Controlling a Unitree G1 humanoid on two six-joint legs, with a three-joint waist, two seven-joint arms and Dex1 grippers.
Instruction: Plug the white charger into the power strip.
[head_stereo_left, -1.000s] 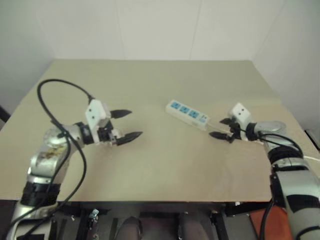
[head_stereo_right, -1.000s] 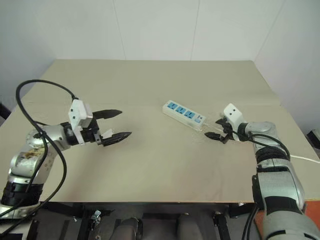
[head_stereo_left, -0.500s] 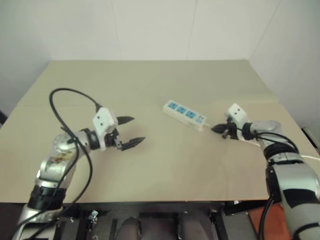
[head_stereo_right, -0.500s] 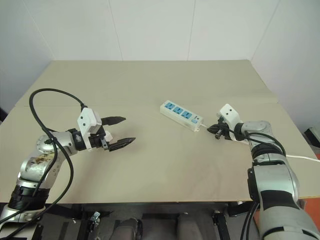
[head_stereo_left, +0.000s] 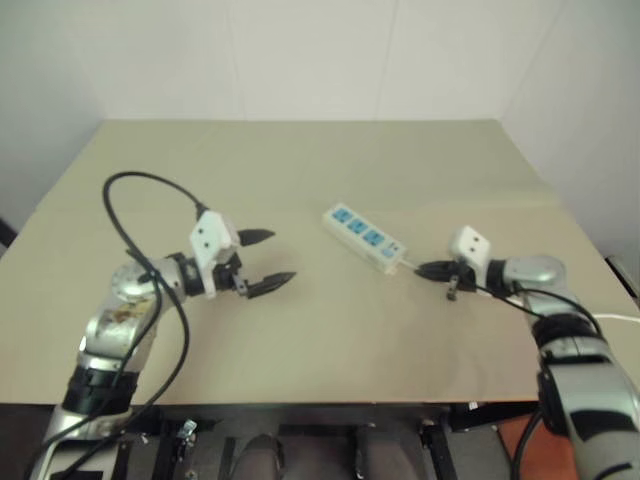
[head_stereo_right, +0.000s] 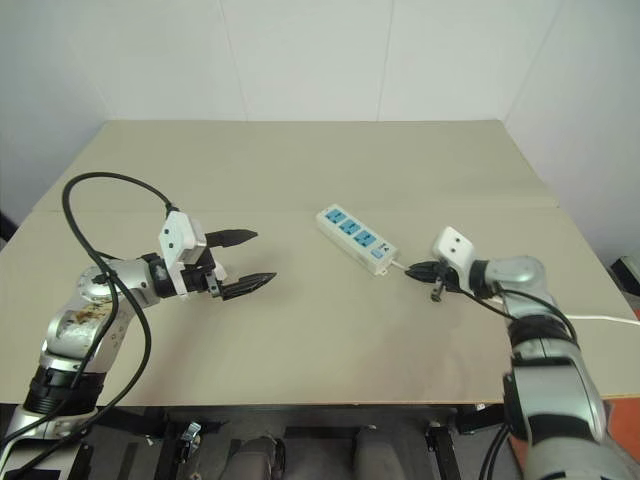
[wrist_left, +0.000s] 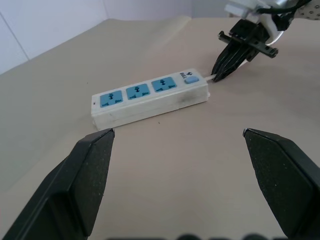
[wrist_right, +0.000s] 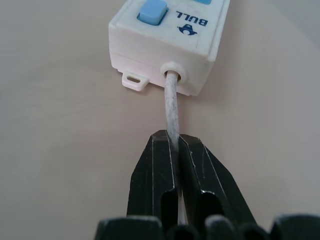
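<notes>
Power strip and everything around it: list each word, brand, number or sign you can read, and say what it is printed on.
"BULL", with a small logo mark beside it: on the power strip, next to its blue switch.
The same mark in the left wrist view is too small to read.
No other text can be read.

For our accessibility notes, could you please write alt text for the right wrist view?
The right claw is shut on the thin white cord just behind the switch end of the power strip, which lies on a beige table. A blue switch sits on the strip's top.
</notes>
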